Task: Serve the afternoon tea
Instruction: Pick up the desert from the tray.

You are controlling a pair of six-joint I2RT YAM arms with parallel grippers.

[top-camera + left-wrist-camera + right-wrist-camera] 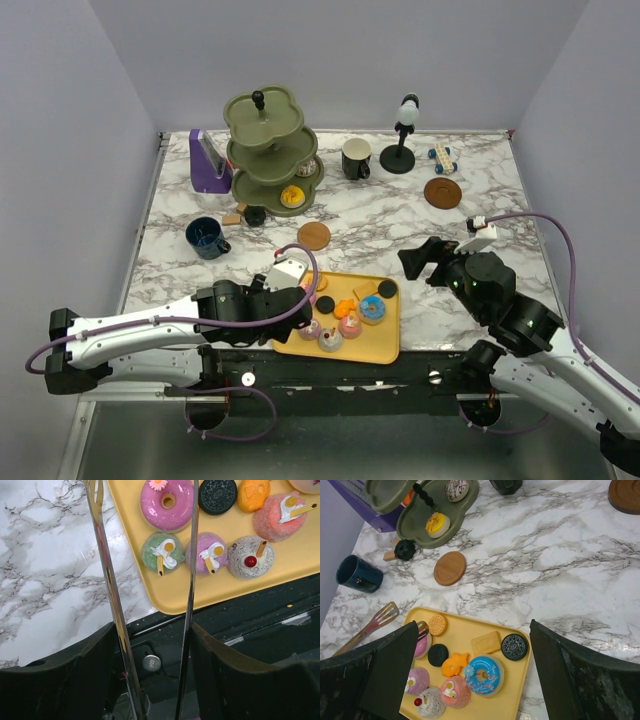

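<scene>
A yellow tray (387,338) at the near edge holds several toy sweets, among them a blue doughnut (483,675), a pink doughnut (167,502) and a green cupcake (161,552). My left gripper (300,300) (153,630) is part open around metal tongs (112,595). Their arms are spread; one tip is over the pink doughnut and the other over the table left of the tray. My right gripper (425,258) (472,625) hangs open and empty right of the tray. The olive three-tier stand (268,150) carries a yellow treat (292,196). The dark-blue mug (205,237), black mug (356,158) and two coasters (314,236) (442,192) stand apart.
A purple wedge holder (208,162) sits left of the stand. A black stand with a white ball top (402,135) and a small white-and-blue toy (441,154) are at the back right. A black biscuit (254,214) lies on the table by the stand's foot.
</scene>
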